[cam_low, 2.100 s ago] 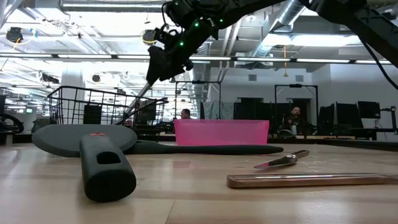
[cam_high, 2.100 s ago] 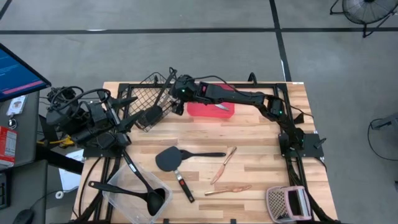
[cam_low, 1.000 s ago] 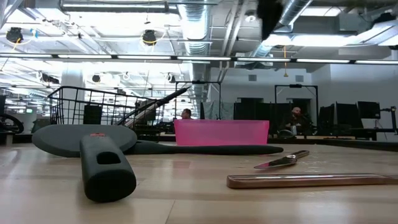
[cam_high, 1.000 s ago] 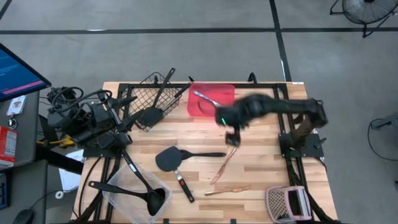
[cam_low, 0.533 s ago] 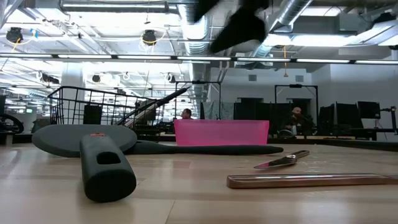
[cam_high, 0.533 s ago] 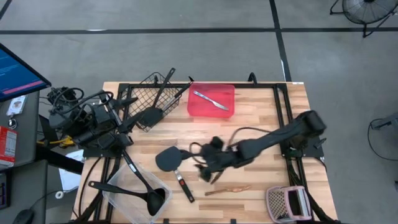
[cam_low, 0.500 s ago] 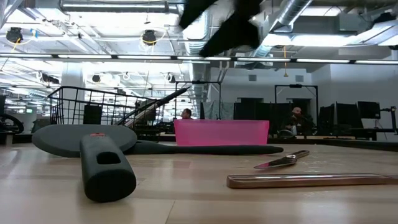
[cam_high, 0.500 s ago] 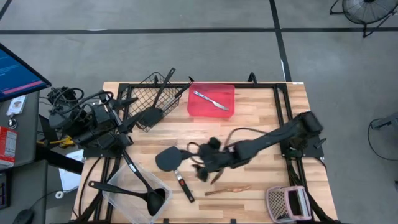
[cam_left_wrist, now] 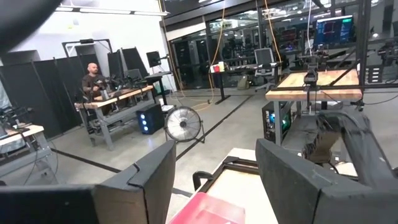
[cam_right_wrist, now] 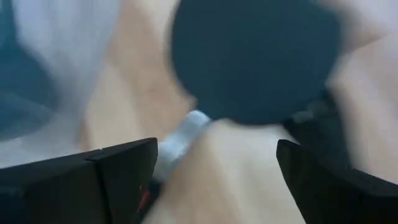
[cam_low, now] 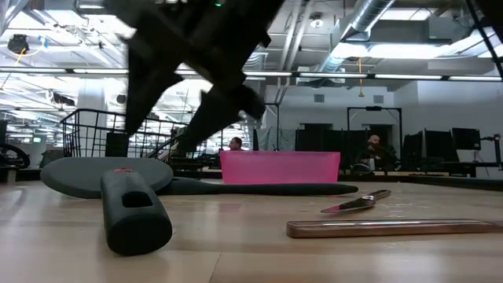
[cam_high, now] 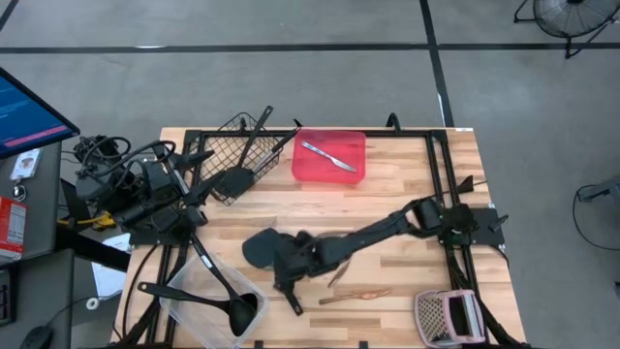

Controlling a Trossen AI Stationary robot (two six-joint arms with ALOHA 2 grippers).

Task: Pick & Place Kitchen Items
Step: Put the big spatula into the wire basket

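Observation:
My right gripper (cam_high: 284, 264) is open and low over the table's middle; its fingers stand over the black turner's blade (cam_right_wrist: 255, 56) and silver neck (cam_right_wrist: 180, 140). The turner (cam_high: 260, 248) lies flat and my arm hides part of its handle. Another black tool lies beside it. Two tan sticks (cam_high: 354, 294) lie to the right. A silver knife (cam_high: 329, 155) lies in the red tray (cam_high: 308, 170). My left gripper (cam_left_wrist: 214, 162) is open and empty, parked at the table's left (cam_high: 199, 191).
A black wire basket (cam_high: 232, 145) with several black utensils stands at the far left. A clear tub (cam_high: 199, 315) at the near left holds a black ladle. A pinkish mesh item (cam_high: 446, 315) sits at the near right corner. People sit at desks in the room behind.
My right gripper has swept from beside the red tray toward the table's near side, coming down over the black turner. The arm now lies stretched low across the table's middle. The things on the table have kept their places.

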